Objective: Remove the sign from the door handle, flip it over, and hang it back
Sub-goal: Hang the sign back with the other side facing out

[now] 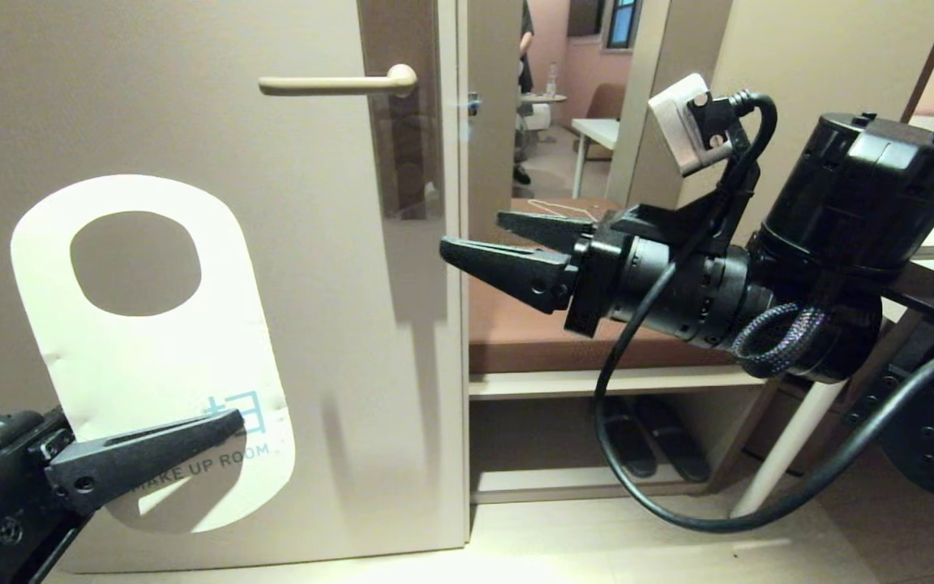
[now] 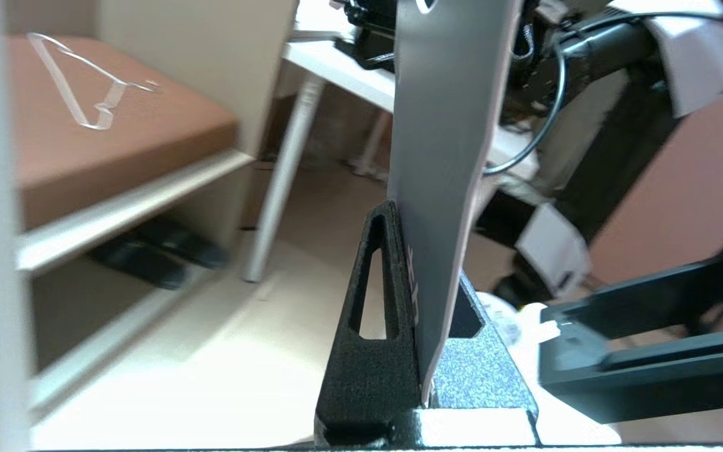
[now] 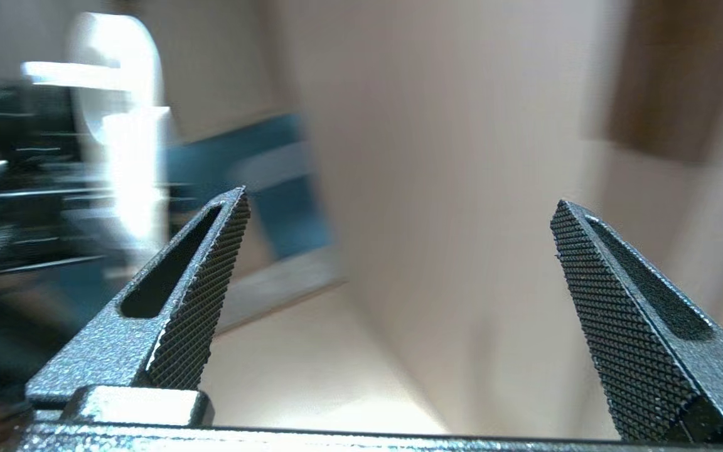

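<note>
Sign: the sign [image 1: 151, 349] is off the handle, held upright in front of the door [image 1: 191, 243] at about 8 o'clock in the head view. Its white face, with part of "MAKE UP ROOM" legible, looks toward the camera, and the oval hole is at the top.

Handling: judging by its thin edge in the left wrist view, the sign [image 2: 446, 157] is a light, flat card. It is stiff enough to stand up from a pinch at one end, but probably flexes and creases easily. The smooth faces could slip, so a firm pinch on the solid lower part, away from the hole, looks like the safest hold.

Left gripper: the left gripper [image 1: 228, 430] comes in from 8 o'clock and is clamped tight on the sign's lower end, one finger [image 2: 374, 314] on each face.

Right gripper: the right gripper [image 1: 487, 235] sits at about 3 o'clock, pointing toward the door edge. Its jaws are spread wide and hold nothing, with only blurred door and floor between the fingers [image 3: 204, 295].

Door handle: the door handle [image 1: 337, 83] is bare at 12 o'clock, well above the sign.

Surroundings: a bench [image 1: 532, 332] lies beyond the door edge with a wire hanger [image 2: 85, 81] lying on it.

Stage: the white face is toward the camera and the handle is empty, so rehanging remains.
</note>
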### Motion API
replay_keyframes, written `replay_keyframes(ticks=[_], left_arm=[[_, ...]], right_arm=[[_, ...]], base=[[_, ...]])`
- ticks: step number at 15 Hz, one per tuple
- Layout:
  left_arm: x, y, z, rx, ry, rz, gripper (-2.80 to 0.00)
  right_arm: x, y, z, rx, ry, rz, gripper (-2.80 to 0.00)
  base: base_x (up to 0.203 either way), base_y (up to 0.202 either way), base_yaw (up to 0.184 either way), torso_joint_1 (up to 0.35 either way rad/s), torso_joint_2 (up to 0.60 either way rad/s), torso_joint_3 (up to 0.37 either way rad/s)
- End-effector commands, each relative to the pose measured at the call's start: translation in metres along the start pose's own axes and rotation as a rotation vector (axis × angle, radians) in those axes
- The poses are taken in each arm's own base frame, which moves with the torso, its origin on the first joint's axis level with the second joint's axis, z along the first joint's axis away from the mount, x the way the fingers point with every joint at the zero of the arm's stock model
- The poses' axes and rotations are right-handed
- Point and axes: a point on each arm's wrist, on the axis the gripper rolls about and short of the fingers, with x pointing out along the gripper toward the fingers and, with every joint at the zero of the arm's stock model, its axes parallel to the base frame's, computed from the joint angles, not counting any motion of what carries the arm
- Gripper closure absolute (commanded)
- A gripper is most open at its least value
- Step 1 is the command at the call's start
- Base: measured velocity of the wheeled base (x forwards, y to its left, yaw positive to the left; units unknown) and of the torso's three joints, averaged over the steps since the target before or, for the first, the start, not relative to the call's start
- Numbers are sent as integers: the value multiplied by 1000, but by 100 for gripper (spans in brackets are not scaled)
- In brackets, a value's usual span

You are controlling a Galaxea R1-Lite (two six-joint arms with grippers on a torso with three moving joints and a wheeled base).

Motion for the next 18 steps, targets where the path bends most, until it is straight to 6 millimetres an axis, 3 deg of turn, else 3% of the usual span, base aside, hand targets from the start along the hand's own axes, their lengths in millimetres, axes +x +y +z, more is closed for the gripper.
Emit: replay_keyframes(ticks=[1,2,7,10,15,18], left_arm=[[-5,-3,1,29,-14,13,0],[-6,-4,1,28,-14,17,0],[-8,-7,1,31,-30,45,0],[-10,-6,2,51,-43,76,0],[-14,-9,3,71,-56,82,0],[-17,-16,2,88,-65,74,0]], right_arm=[[-3,-13,-4,-41,-2,-109,-280],[-5,-18,-6,-55,0,-161,0],[-26,-43,-12,-165,21,-427,0],[-50,-47,-17,-195,52,-558,0],[-116,-37,-28,-196,102,-847,0],[-162,-18,-43,-193,154,-960,0]], base=[[0,0,0,0,0,0],[0,0,0,0,0,0],[0,0,0,0,0,0],[0,0,0,0,0,0],[0,0,0,0,0,0],[0,0,0,0,0,0]])
